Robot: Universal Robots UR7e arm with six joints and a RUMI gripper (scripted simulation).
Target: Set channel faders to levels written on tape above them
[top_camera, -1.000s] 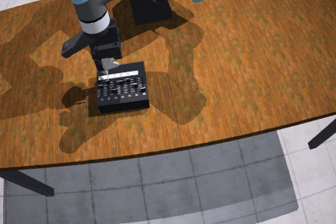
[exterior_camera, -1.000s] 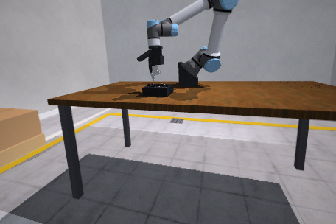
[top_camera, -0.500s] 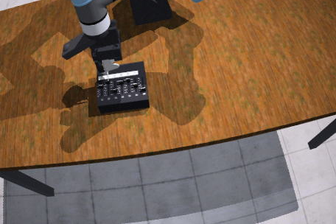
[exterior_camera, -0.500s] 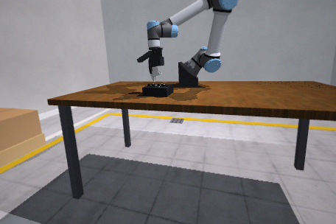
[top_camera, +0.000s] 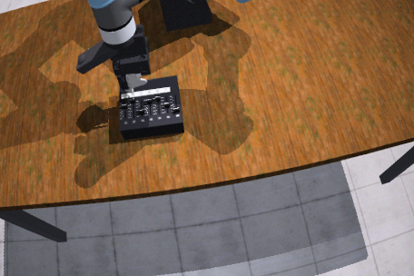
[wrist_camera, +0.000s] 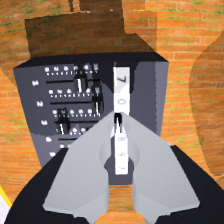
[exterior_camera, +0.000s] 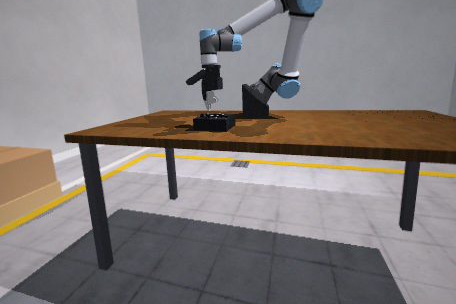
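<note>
The black lighting desk (top_camera: 153, 130) (exterior_camera: 215, 125) (wrist_camera: 143, 90) lies on the table. White tape (top_camera: 161, 90) (wrist_camera: 121, 90) runs behind its sliders; 7 stands above channel 1 and 0 above channel 2. The channel 1 fader (wrist_camera: 80, 84) is a bit above mid-scale. The channel 2 fader (wrist_camera: 97, 105) is near the tape end of its slot. The channel 3 fader (wrist_camera: 63, 125) is near the front end. The rightmost fader (top_camera: 176, 110) sits low. My gripper (top_camera: 132, 90) (exterior_camera: 209, 109) (wrist_camera: 117, 113) is shut and empty, tips over the tape beyond channel 2, hiding part of it and the further channels in the wrist view.
The wooden table (top_camera: 295, 62) (exterior_camera: 350, 133) carries the arm's dark base (top_camera: 186, 14) (exterior_camera: 255, 103) behind the desk. The arm's shadow falls around the desk. Cardboard boxes (exterior_camera: 25, 178) stand on the floor at the left.
</note>
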